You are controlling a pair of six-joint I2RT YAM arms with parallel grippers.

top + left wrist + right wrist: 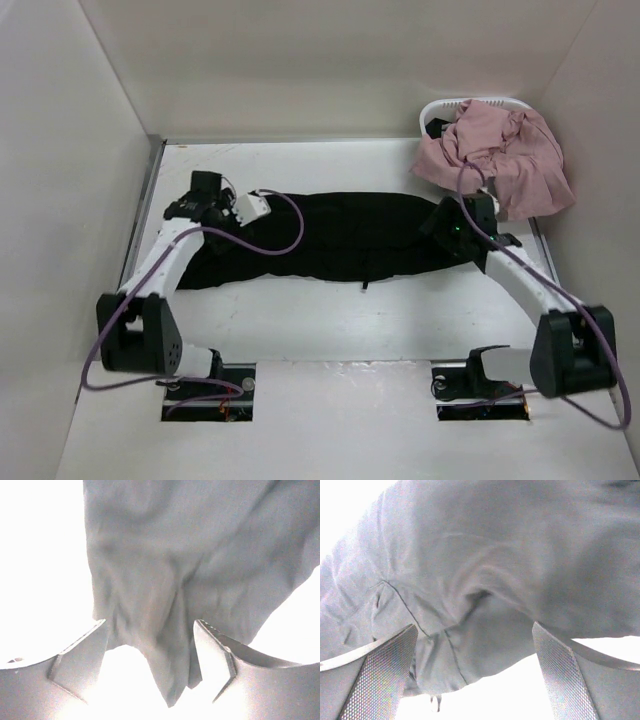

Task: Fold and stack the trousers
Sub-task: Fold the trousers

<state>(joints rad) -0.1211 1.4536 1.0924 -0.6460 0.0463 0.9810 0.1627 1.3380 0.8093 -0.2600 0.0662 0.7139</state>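
The left fingers (80, 655) stand spread apart and grip nothing. A crumpled end of the black trousers (165, 580) runs down into the gap between them, close to the right-hand finger, though I cannot tell whether it touches. The rest of the cloth spreads out ahead of the tips. Seen from above, the trousers lie flat and lengthwise on the white bench (330, 320), reaching from under the left fingers across to the right ones. The right fingers (385, 675) are opened wide and hold nothing. A seamed, rumpled edge of the trousers fills the space between and ahead of their tips. Beyond the right fingers, toward the far corner, a pink garment (500, 160) is heaped in a white basket (450, 105).
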